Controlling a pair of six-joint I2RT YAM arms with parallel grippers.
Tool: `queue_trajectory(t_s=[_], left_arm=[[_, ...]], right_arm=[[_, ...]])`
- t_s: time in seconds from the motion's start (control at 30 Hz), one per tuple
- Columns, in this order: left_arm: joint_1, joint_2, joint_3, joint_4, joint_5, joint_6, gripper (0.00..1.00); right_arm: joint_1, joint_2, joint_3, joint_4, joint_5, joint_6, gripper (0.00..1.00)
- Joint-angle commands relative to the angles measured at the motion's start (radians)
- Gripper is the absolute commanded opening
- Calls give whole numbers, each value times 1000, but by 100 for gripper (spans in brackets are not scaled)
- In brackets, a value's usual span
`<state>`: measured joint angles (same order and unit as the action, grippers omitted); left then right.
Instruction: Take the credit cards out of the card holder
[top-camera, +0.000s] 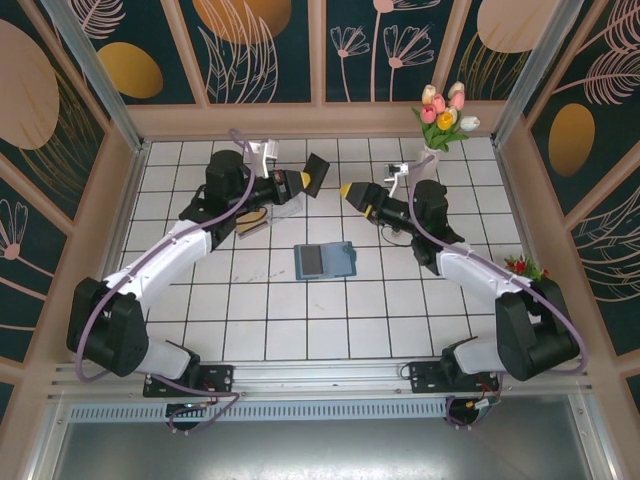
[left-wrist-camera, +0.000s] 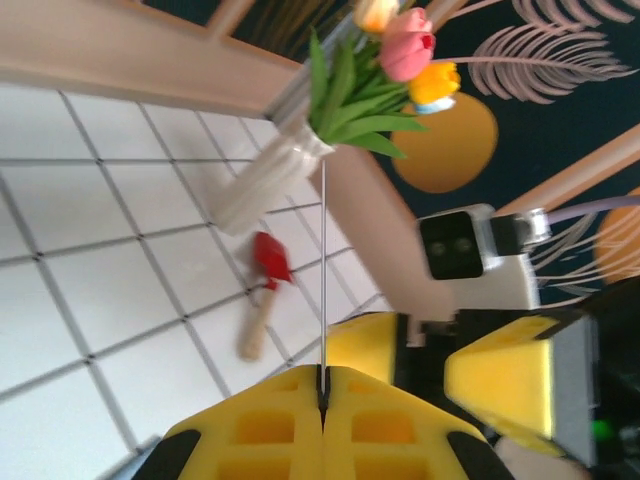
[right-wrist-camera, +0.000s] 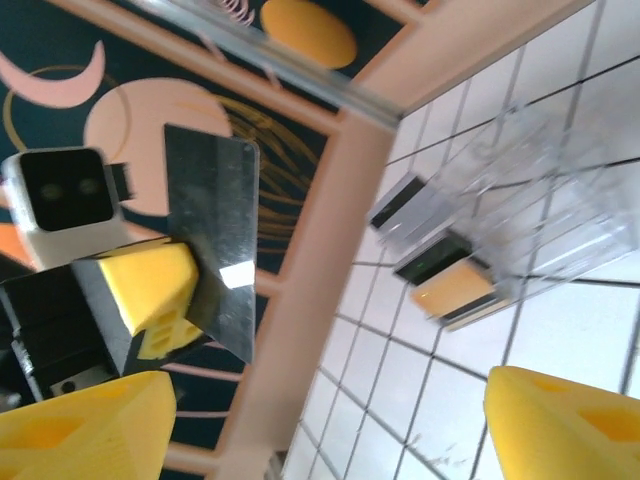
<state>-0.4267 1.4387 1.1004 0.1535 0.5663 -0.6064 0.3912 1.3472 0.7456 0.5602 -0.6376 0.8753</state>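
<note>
Left fingers (top-camera: 298, 183) pinch one card (top-camera: 318, 165), raised at 12 o'clock. Right fingers (top-camera: 355, 193) stand wide and empty, just beside. Holder (top-camera: 325, 261) lies flat at surface (top-camera: 300, 330) centre. Advised: hold the pinch firm, back the right arm clear, then carry the card to the box (top-camera: 250, 218) at 10 o'clock.

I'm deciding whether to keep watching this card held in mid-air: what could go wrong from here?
The left gripper pinches the card by one end only, so it may swivel or slip out. The open right gripper sits close beside that card and could knock it when it pulls away. The clear box already holds cards, so another may catch on them going in.
</note>
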Motion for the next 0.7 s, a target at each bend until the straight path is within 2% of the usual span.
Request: queue_trajectory(t_s=[0.0, 0.1, 0.2, 0.33, 0.43, 0.57, 0.67], left_arm=[[44, -28, 86, -267, -125, 291, 0], [79, -25, 159, -417, -183, 467, 0], [98, -28, 201, -528, -166, 660, 0], [119, -68, 183, -583, -154, 880, 0], [146, -80, 177, -603, -145, 948, 0], [186, -55, 175, -647, -37, 1041, 0], [192, -56, 139, -627, -47, 1094, 0]], right_arm=[[-23, -32, 25, -206, 107, -171, 90], [-45, -38, 14, -223, 123, -199, 95], [-66, -34, 3, -225, 121, -215, 97], [-93, -31, -10, -230, 110, -226, 98], [-113, -34, -21, -239, 95, -232, 99], [-133, -37, -31, -257, 85, -238, 99], [-137, -48, -38, -266, 88, -245, 99]])
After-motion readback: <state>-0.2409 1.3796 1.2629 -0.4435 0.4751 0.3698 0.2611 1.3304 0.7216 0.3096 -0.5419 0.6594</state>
